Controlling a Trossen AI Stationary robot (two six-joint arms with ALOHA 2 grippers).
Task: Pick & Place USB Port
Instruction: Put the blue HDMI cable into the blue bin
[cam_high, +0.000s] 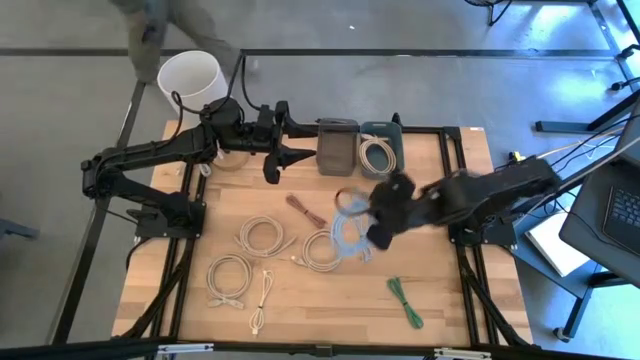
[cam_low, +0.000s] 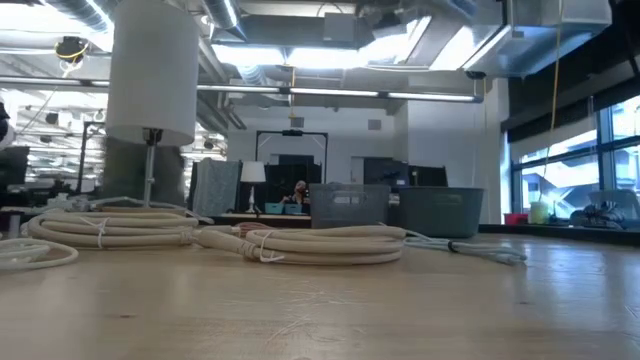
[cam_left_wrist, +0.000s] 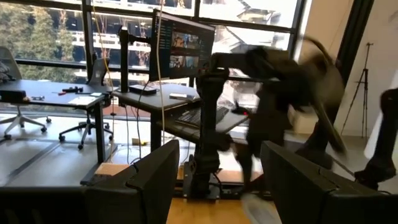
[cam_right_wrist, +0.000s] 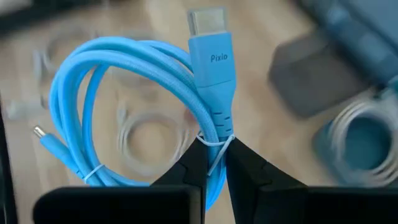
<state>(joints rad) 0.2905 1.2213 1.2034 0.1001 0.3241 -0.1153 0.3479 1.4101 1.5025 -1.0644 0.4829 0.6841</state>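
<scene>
A light-blue coiled cable (cam_right_wrist: 124, 93) with a wide flat plug marked "Pixio" (cam_right_wrist: 210, 43) and a small plug (cam_right_wrist: 46, 140) is held off the table by my right gripper (cam_right_wrist: 211, 158), which is shut on it. In the high view this gripper (cam_high: 385, 215) hovers over the table's middle right, with the blue coil (cam_high: 348, 232) blurred beside it. My left gripper (cam_high: 298, 140) waits open near the far edge, pointing level toward the right arm; its fingers (cam_left_wrist: 143, 180) stand wide apart with nothing between them. My right gripper pinches the blue cable between its two fingertips at the bundled strands (cam_right_wrist: 214, 142) just below the wide plug's ribbed collar, where a thin white tie wraps them. The fingers slant down from the table's right. The coil is lifted clear of the table.
A grey bin (cam_high: 337, 145) and a teal bin (cam_high: 378, 150) holding a white coil stand at the far edge. Three white coils (cam_high: 262, 237) (cam_high: 229, 275) (cam_high: 320, 250), a brown cable (cam_high: 305, 210) and a green cable (cam_high: 405, 298) lie on the table. A white bucket (cam_high: 190, 78) stands beyond it.
</scene>
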